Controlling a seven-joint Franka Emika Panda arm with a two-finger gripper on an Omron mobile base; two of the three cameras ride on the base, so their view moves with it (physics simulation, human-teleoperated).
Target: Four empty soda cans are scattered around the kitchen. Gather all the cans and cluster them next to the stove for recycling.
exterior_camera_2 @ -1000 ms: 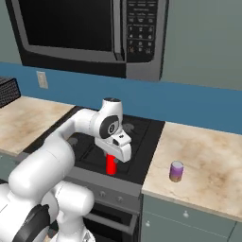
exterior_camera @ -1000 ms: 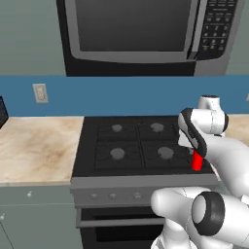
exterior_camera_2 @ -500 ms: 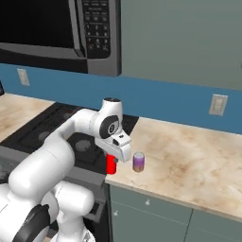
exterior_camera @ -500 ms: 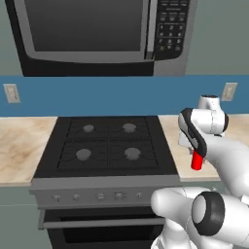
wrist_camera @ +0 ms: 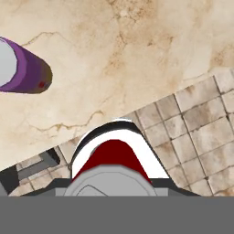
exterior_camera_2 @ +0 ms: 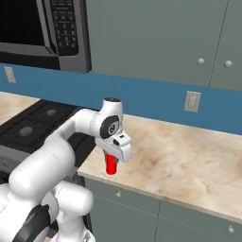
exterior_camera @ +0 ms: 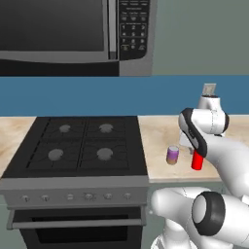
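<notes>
My gripper (exterior_camera: pixel 196 153) is shut on a red soda can (exterior_camera: pixel 197 161) with a silvery top, holding it upright from above. The can (exterior_camera_2: pixel 111 165) hangs at the front edge of the beige marble counter (exterior_camera_2: pixel 189 156), just right of the stove (exterior_camera: pixel 78 151). A purple can (exterior_camera: pixel 172 154) with a tan band stands on the counter a little left of the red one, a short way from the stove's right side. In the hand view the purple can (wrist_camera: pixel 23 68) is at the upper left and the red can's top (wrist_camera: pixel 112 157) sits at the bottom, over the counter edge and the brown floor.
The microwave (exterior_camera: pixel 73 34) hangs over the black cooktop. A wall outlet (exterior_camera_2: pixel 191 101) is on the blue wall behind the counter, with grey-green upper cabinets (exterior_camera_2: pixel 189 38) above. The counter stretches on to the right of the cans.
The base has driven to the right, so the stove and microwave have slid left in both base views. The red can has stayed in the shut gripper and is now beside the purple can.
</notes>
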